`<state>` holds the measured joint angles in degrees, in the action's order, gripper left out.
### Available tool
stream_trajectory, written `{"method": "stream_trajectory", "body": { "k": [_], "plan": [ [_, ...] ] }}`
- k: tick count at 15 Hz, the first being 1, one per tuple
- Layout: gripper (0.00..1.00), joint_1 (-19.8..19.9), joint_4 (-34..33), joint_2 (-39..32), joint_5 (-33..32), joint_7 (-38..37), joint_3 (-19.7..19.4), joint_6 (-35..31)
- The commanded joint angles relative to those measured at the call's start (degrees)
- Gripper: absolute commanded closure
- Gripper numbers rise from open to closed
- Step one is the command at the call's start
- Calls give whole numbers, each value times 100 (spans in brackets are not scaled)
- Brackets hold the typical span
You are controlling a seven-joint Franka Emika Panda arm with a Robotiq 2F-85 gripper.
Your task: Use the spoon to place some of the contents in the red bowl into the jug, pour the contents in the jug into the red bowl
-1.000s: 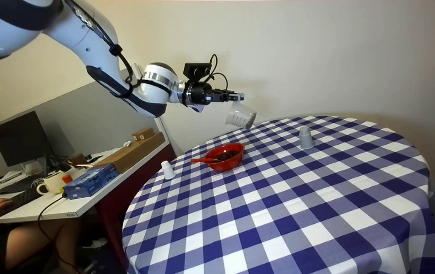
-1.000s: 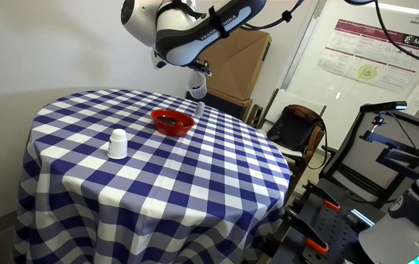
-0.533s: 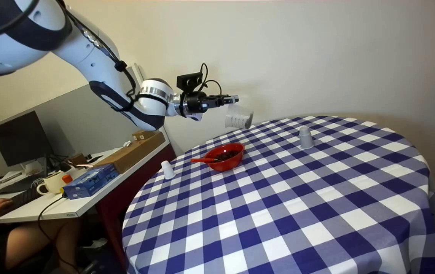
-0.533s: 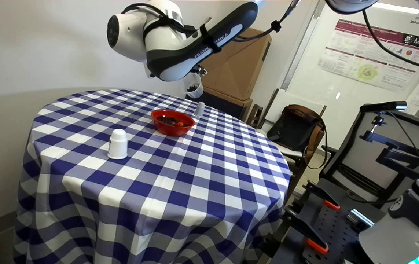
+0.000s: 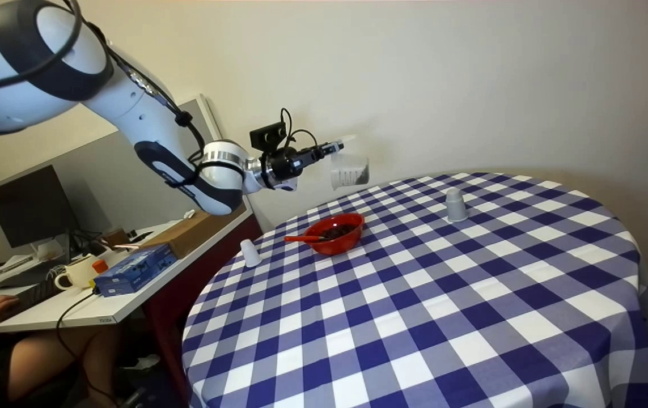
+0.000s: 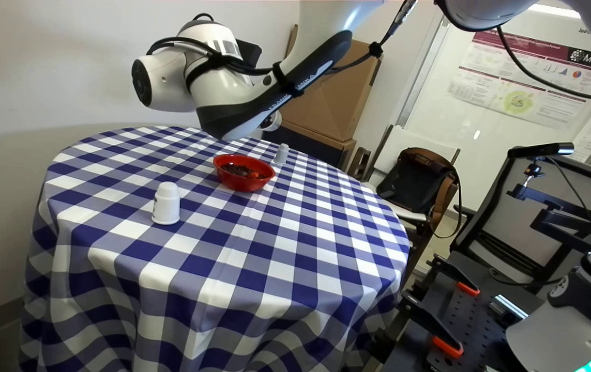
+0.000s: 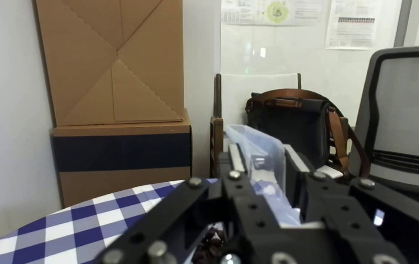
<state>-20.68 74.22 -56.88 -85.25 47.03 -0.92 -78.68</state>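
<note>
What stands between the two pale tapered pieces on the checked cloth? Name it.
The red bowl stands between them, as both exterior views show.

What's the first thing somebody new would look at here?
Probably the big robot arm, high up in both exterior views, its gripper holding a clear jug in the air. Next might come the bright red bowl, sitting on the blue-and-white checked tablecloth.
</note>
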Motion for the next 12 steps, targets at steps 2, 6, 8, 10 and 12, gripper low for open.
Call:
{"method": "stream_trajectory", "body": {
  "k": [2, 6, 8, 10, 12],
  "plan": [
    [88, -135, -148, -222, -523, -181, -8, 488],
    [88, -178, -104, -230, -831, -270, 0, 730],
    [88, -193, -92, -240, -971, -326, -5, 837],
    [88, -214, -69, -250, -1125, -397, -22, 944],
    [88, -235, -36, -252, -1281, -472, -36, 1054]
  ]
}}
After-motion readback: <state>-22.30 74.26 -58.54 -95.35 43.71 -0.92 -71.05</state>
